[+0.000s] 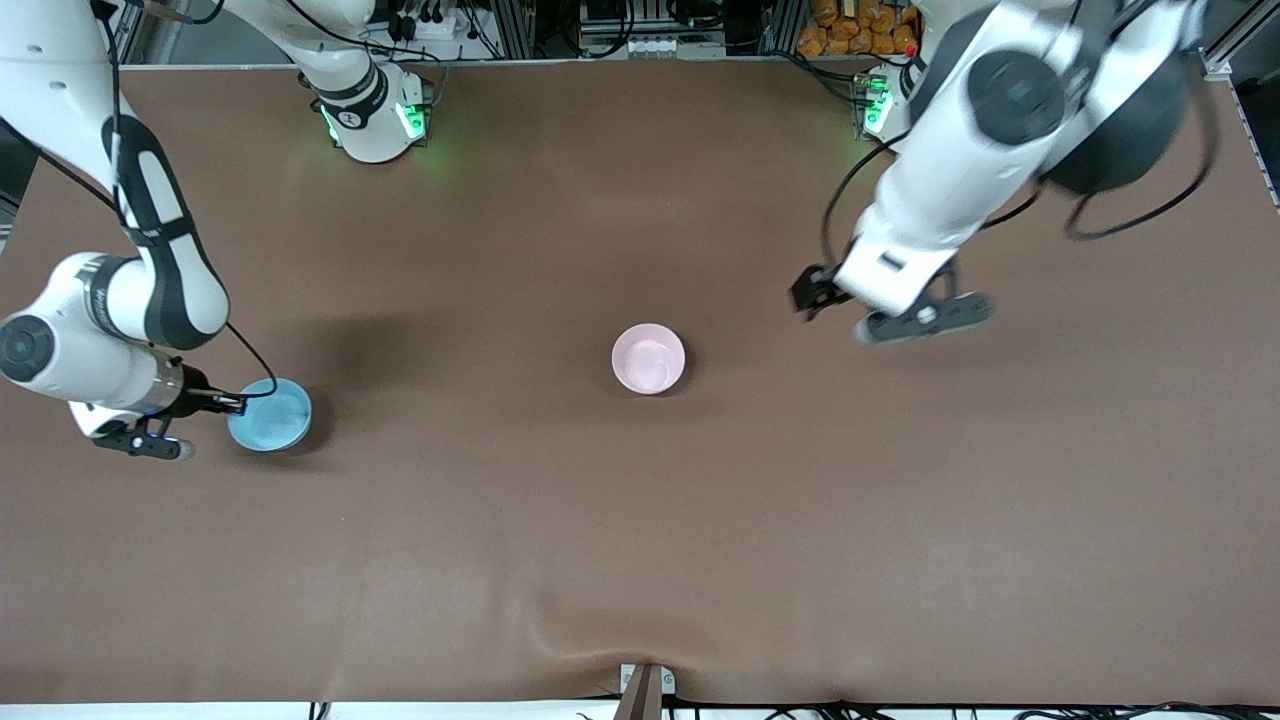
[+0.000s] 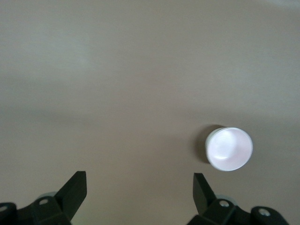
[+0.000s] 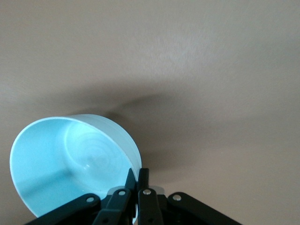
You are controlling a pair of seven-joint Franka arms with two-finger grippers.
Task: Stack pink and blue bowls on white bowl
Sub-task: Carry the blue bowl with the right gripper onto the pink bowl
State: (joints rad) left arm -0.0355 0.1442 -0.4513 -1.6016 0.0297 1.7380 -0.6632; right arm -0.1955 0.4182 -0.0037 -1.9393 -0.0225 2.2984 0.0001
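We note the right gripper (image 1: 232, 403) pinching the smooth blue bowl (image 1: 270, 414)'s thin rim at the right arm's end. Left gripper (image 1: 880, 312) hangs spread wide, empty, over bare table; glossy round pink bowl (image 1: 649, 358) sits mid-table.

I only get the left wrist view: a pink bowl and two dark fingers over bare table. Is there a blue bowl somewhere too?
Observer: Yes. A blue bowl sits toward the right arm's end of the table, nearer the front camera than the pink bowl.
Operator: Is anything touching it?
Observer: The right hand is shut on its rim.
Operator: And a white bowl?
Observer: None stands alone on the table. Whether one sits under the pink bowl I cannot tell.
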